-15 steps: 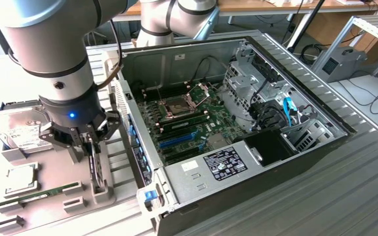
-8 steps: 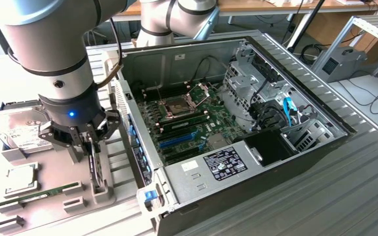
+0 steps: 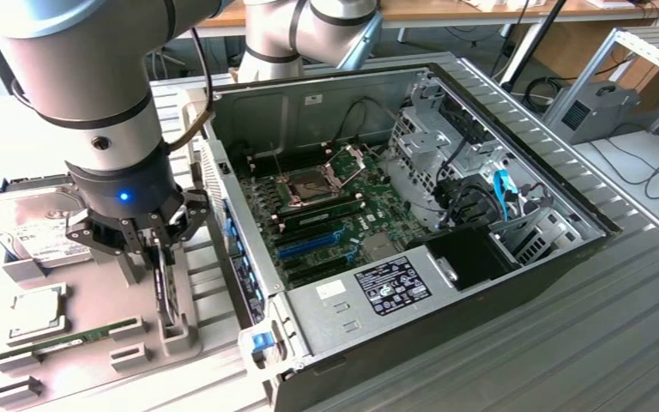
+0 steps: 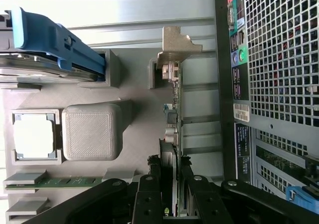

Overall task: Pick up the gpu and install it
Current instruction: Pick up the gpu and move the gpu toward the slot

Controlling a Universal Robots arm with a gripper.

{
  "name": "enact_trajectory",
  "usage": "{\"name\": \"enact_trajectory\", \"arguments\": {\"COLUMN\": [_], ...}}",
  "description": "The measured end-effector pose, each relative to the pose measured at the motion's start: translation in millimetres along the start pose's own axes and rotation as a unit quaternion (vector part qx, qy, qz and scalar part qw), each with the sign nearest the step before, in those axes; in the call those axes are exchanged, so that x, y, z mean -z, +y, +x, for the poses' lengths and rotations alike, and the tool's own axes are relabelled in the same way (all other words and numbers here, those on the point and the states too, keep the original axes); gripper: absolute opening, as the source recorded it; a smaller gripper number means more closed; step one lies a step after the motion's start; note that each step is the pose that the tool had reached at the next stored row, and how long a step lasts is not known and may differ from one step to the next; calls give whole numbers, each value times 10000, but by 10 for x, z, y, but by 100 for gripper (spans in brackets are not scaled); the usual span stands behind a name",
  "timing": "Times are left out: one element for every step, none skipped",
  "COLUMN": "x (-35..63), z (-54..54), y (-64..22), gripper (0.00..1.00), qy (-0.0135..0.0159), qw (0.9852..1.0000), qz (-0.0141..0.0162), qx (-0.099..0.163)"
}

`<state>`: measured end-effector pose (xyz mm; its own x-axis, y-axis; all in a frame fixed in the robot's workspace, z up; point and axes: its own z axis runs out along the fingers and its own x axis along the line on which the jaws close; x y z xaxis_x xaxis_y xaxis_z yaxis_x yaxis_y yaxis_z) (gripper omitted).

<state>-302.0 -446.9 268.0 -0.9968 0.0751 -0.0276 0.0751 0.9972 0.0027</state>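
The gpu [image 3: 166, 296] is seen standing on its edge in a slot of the grey holder tray [image 3: 186, 339], which lies on the bench [image 3: 604, 343] just beside the open computer case [image 3: 421, 215], at the exterior view's left. The arm's fingers [image 3: 135, 257] are lowered over the card from above. In the wrist view the fingers [image 4: 149, 199] are set against both faces of the gpu [image 4: 171, 117] and are clenched on its upper edge, while the card's lower edge is seated in the tray. The silver end bracket [image 4: 177, 45] is found at the far end of the card, away from the fingers. On the same tray a hard drive [image 3: 38, 227], a processor chip [image 3: 38, 309] and a memory stick [image 3: 72, 337] are laid out, well apart from the card. Inside the case the motherboard [image 3: 329, 206] is exposed, with its blue slots [image 3: 306, 245] uncovered.
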Motion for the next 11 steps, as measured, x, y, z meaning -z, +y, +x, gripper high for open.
{"name": "enact_trajectory", "arguments": {"x": [1,3,5,6,13,19,20,21,24,28,32], "z": [0,0,0,0,0,0,0,0,0,0,-1], "y": [0,0,1,1,1,1,2,2,2,2,2], "gripper": [26,26,26,26,26,26,26,26,26,26,26], "qy": [0,0,0,0,0,0,0,0,0,0,1], "qw": [10000,10000,10000,10000,10000,10000,10000,10000,10000,10000,10000], "qz": [0,0,0,0,0,0,0,0,0,0,1], "qx": [0,0,0,0,0,0,0,0,0,0,0]}}
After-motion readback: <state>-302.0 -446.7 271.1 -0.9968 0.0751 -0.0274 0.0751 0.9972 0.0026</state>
